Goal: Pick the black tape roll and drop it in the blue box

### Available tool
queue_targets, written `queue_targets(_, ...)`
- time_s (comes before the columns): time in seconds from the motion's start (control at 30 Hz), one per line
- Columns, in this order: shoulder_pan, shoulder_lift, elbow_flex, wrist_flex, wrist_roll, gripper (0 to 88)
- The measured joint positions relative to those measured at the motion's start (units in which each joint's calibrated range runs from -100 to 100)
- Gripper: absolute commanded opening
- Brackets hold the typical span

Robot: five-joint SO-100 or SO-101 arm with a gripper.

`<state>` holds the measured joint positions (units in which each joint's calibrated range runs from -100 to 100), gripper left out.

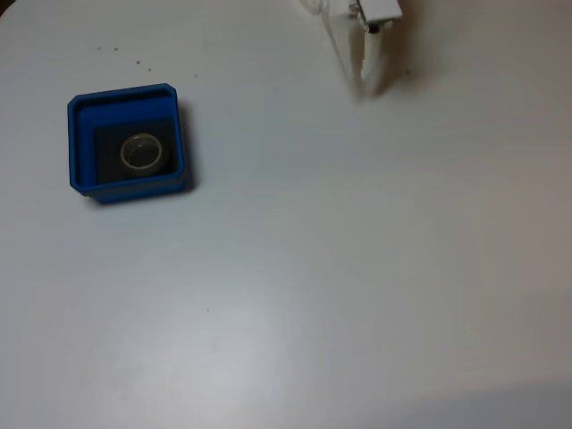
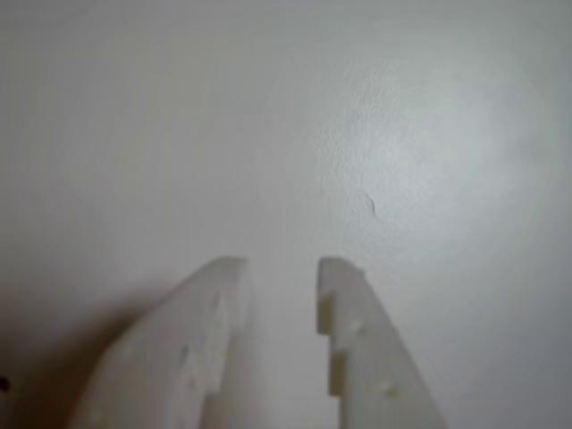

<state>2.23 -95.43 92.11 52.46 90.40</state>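
The blue box (image 1: 80, 147) stands at the left of the white table in the fixed view. The black tape roll (image 1: 124, 155) lies flat on the box's dark floor, its pale core facing up. My white gripper (image 1: 369, 88) hangs at the top right of that view, far from the box, pointing down at the bare table. In the wrist view the gripper (image 2: 281, 268) is slightly open, with a narrow gap between its two white fingers (image 2: 357, 340) and nothing held.
A white tabletop (image 1: 340, 268) spreads around the box. A few tiny dark specks (image 1: 138, 63) lie behind the box, and the wrist view shows a small mark (image 2: 372, 206) on the table ahead of the fingers.
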Motion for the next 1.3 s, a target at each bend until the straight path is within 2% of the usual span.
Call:
queue_targets(0.2, 0.0, 0.0, 2.69, -10.84, 0.33, 1.5)
queue_targets(0.47, 0.0, 0.0, 6.37, -19.46, 0.42, 1.5)
queue_targets(1.0, 0.0, 0.0, 6.55, -21.1, -0.08, 1.5)
queue_targets(1.3, 0.0, 0.0, 6.55, -30.13, -0.08, 1.5)
